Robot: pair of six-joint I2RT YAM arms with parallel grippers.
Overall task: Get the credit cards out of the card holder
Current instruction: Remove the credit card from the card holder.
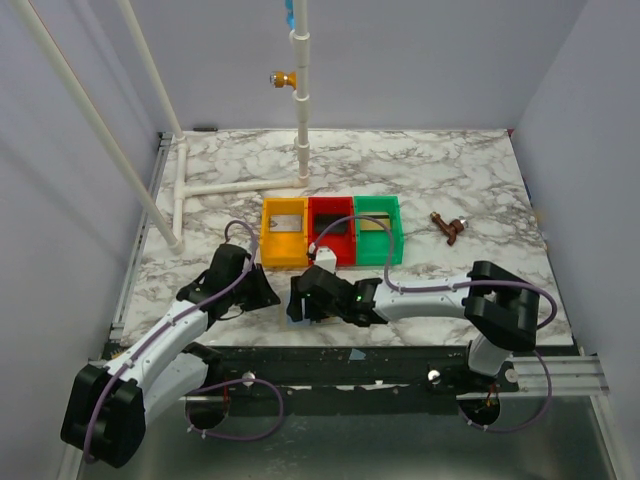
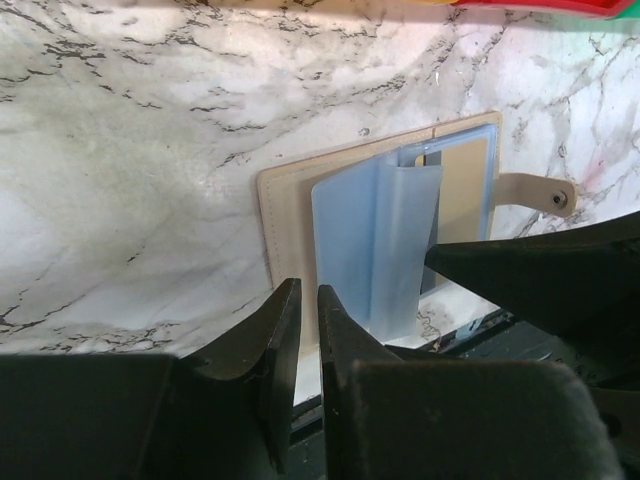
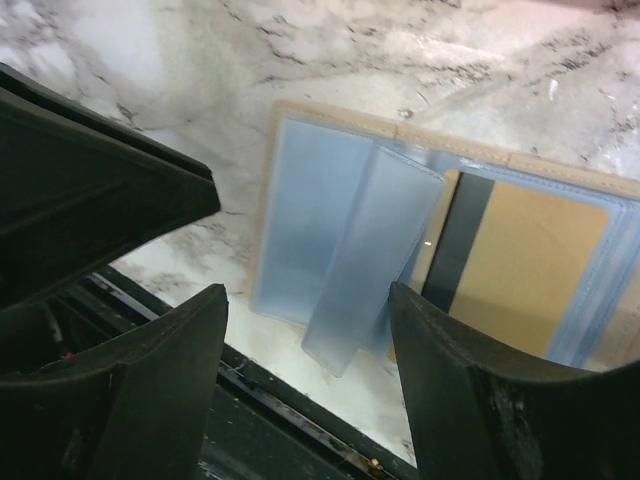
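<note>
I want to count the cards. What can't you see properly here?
Top view: the card holder is hidden under the left gripper and right gripper.
Right wrist view: a finger covers the tan card's lower part.
Top view: cards in the trays are too small.

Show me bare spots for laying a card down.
Free: marble tabletop behind the yellow, red and green plastic trays, and right of them past the small brown object. Crowded: near middle, left gripper and right gripper at the open tan card holder.
</note>
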